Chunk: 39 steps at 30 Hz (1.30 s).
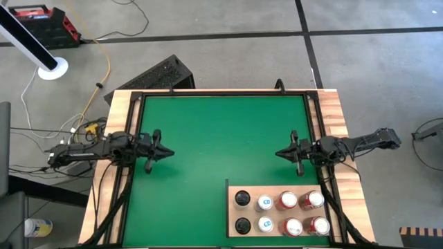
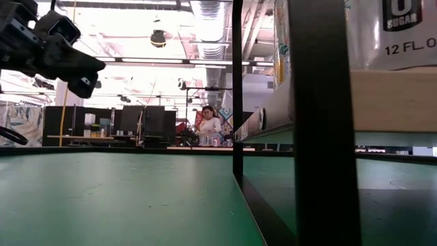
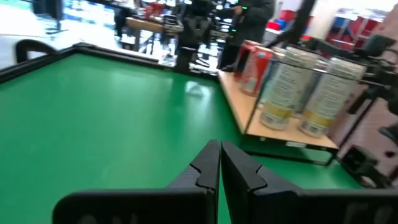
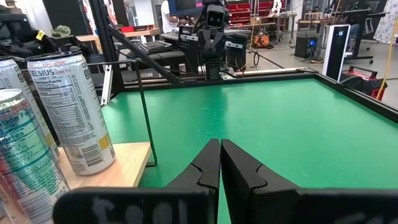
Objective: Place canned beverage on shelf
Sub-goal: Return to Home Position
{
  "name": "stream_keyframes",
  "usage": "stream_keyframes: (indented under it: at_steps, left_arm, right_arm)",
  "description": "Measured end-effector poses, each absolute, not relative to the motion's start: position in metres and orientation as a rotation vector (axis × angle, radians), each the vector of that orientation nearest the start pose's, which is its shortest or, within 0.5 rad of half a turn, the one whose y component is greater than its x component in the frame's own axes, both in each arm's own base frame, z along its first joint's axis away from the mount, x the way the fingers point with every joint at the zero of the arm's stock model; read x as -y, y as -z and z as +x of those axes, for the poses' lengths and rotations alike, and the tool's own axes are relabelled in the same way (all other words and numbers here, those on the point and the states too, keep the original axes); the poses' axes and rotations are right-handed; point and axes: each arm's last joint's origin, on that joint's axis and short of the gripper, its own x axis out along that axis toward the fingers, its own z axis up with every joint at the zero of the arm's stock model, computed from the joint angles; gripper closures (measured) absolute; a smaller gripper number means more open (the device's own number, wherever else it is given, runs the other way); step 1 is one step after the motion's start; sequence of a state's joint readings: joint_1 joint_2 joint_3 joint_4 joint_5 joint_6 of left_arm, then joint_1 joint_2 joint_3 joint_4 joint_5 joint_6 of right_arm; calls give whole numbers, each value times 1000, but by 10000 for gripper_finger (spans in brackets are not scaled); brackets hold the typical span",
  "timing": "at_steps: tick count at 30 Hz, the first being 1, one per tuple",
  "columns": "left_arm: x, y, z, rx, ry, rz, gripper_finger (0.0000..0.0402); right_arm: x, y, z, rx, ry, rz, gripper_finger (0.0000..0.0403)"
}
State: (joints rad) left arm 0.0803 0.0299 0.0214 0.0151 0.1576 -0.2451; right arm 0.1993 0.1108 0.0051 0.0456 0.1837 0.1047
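The shelf (image 1: pixel 273 189), a pale wooden panel, lies at the near right corner of the green mat (image 1: pixel 221 138). Several cans stand upright on it: red ones (image 1: pixel 287 200), white-topped ones (image 1: pixel 264 203) and dark ones (image 1: pixel 241 198). In the wrist views the cans (image 3: pixel 283 87) (image 4: pixel 71 112) stand on the shelf board (image 3: pixel 292 134) (image 4: pixel 124 165). My left gripper (image 1: pixel 169 153) (image 3: pixel 219 148) hovers shut over the mat's left side. My right gripper (image 1: pixel 277 153) (image 4: pixel 220 144) hovers shut over the right side, just beyond the shelf's far edge. Neither holds a can.
Thin black posts (image 4: pixel 144 118) (image 2: pixel 237 89) rise at the shelf's corners. A black rail and wooden planks (image 1: pixel 124 111) edge the mat. The mat's middle and far part lie bare between the arms. A person (image 2: pixel 208 124) sits far off in the room beyond.
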Motion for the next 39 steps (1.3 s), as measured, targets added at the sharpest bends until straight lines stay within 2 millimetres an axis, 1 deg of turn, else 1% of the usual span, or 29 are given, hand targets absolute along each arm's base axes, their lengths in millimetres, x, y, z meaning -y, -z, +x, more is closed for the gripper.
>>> stream_keyframes:
  at_steps: [11, 39]
  left_arm:
    - [-6, -169, 98, -3, -17, -247, 401]
    - [-6, -170, 98, -6, -17, -248, 401]
  right_arm:
    - [-15, -161, 103, -60, -12, 94, 362]
    - [-15, -161, 103, -60, -12, 94, 362]
